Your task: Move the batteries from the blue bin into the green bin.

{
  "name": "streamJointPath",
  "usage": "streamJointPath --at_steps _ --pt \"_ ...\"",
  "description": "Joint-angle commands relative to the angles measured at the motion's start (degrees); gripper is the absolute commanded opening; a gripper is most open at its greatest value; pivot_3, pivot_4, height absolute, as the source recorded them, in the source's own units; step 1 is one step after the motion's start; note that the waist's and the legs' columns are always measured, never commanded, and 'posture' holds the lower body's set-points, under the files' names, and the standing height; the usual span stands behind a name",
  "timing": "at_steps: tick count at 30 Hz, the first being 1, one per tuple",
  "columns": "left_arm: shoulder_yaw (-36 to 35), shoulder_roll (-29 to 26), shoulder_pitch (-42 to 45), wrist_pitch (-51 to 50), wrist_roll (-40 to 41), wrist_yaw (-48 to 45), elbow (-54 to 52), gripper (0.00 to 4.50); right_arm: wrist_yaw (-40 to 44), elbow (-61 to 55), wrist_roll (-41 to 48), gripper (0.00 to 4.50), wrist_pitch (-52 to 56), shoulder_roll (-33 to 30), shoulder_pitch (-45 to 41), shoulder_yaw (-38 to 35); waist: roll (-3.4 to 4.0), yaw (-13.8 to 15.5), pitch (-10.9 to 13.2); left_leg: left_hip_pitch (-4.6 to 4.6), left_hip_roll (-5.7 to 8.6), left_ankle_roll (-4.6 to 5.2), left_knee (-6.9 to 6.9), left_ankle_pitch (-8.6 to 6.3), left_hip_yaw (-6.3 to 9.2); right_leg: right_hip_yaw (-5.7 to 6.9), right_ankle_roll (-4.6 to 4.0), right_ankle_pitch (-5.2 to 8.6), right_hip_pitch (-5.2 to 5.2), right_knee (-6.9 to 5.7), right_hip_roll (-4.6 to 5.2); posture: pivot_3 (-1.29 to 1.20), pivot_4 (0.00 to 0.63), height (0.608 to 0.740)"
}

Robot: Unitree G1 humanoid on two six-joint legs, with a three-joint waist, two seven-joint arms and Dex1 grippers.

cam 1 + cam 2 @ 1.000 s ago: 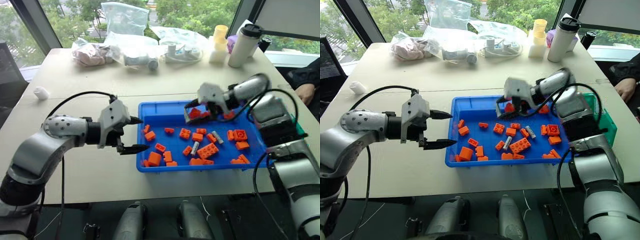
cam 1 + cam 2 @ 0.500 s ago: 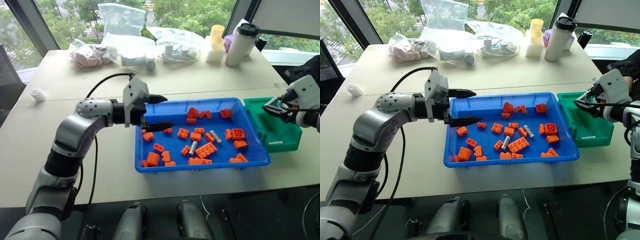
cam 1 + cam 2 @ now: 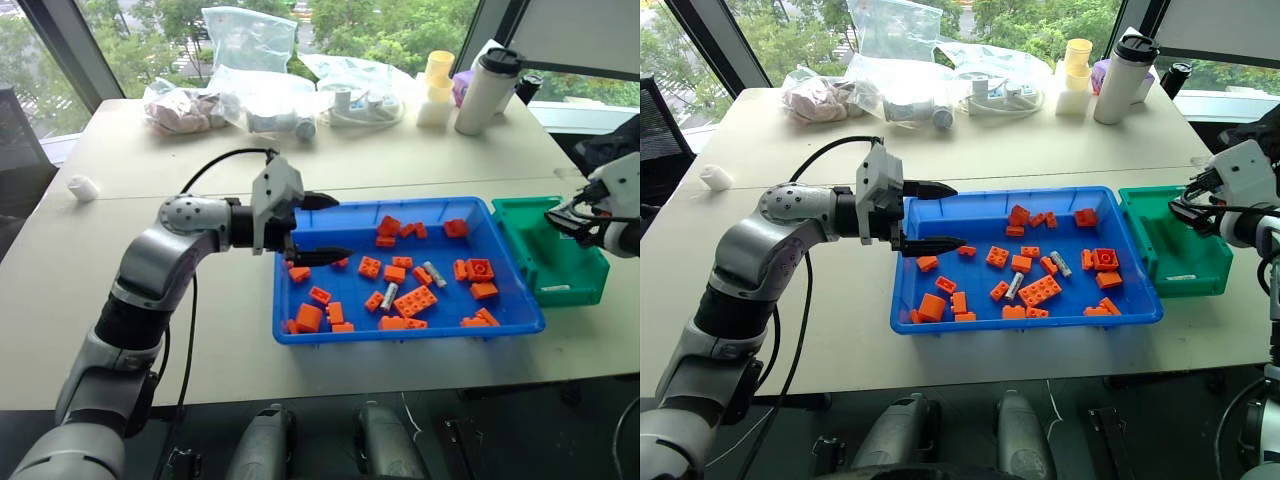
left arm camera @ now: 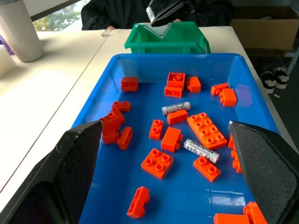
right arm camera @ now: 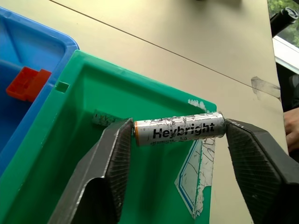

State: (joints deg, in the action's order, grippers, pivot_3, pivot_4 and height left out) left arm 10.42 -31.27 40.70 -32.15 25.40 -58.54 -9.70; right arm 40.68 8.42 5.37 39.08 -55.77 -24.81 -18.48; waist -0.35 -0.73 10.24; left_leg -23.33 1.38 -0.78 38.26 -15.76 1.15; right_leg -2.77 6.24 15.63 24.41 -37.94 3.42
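The right gripper sits above the green bin at the right edge, a battery between its wide fingers. The left gripper gapes empty over the blue bin, mid-frame, where two batteries lie.

right gripper cut off by edge, second battery partly hidden

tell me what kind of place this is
Probably an office or lab meeting room set up for robot trials: a large pale table beside tall windows onto trees, with a travel mug and plastic bags of parts.
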Motion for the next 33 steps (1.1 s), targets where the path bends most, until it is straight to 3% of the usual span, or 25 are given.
streamJointPath --at_steps 1,7,12,19,23,28,33 --pt "-0.85 -0.06 0.8 1.21 -0.42 -0.14 -0.66 4.5 -0.67 -0.46 0.25 4.44 -0.94 -1.8 -0.67 -0.74 0.0 -0.03 0.0 0.0 0.0 0.0 0.0 0.0 0.0 0.0 0.0 0.0 0.0 0.0 0.0 0.0 0.15 0.74" --pt "-1.62 -0.55 0.32 0.94 -0.42 0.08 -1.03 4.5 -0.61 -0.47 0.56 4.44 -1.6 -2.18 -2.42 -0.1 0.0 -0.09 0.0 0.0 -0.01 0.0 -0.01 0.0 0.01 0.0 0.0 0.0 0.0 0.0 -0.02 0.0 0.15 0.74" --pt "-1.23 -6.18 -2.31 -1.9 1.19 -4.37 -5.41 4.5 14.01 -18.41 12.99 4.44 4.02 -2.67 1.93 2.55 0.01 -0.49 0.0 0.02 -0.15 0.01 -0.05 -0.01 0.03 -0.01 0.0 0.0 0.02 0.01 -0.18 0.0 0.15 0.74" --pt "0.64 -12.72 -4.75 -1.07 -1.36 -8.3 -8.79 4.5 17.39 -30.32 18.96 4.44 9.75 -1.07 2.88 12.8 -0.04 0.23 0.02 -0.02 -0.1 0.02 0.02 -0.01 0.13 0.07 -0.01 0.01 -0.06 0.04 -0.11 0.0 0.15 0.74" --pt "0.87 -11.49 -4.74 -1.3 -1.84 -6.81 -8.52 4.5 16.27 -31.18 18.11 4.44 13.33 1.44 0.53 22.47 -0.07 0.01 0.03 -0.02 -0.1 0.02 0.02 -0.01 0.16 0.09 -0.01 0.01 -0.08 0.07 -0.12 0.0 0.15 0.74" --pt "1.04 -11.2 -6.33 -1.65 -1.89 -6.08 -9.86 4.5 18.18 -32.28 22.59 4.44 22.77 1.8 -2.75 27.43 -0.07 0.01 0.03 -0.04 -0.1 0.02 0.02 -0.01 0.18 0.09 -0.01 0.01 -0.04 0.05 -0.12 0.0 0.15 0.74" --pt "0.99 -10.78 -6.79 -1.96 -1.82 -5.14 -10.41 4.5 18.57 -29.42 20.6 4.44 22.0 2.29 -6.1 32.6 -0.07 0.02 0.03 -0.04 -0.09 0.02 0.02 -0.01 0.2 0.12 -0.02 0.01 -0.04 0.05 -0.1 0.0 0.15 0.74"
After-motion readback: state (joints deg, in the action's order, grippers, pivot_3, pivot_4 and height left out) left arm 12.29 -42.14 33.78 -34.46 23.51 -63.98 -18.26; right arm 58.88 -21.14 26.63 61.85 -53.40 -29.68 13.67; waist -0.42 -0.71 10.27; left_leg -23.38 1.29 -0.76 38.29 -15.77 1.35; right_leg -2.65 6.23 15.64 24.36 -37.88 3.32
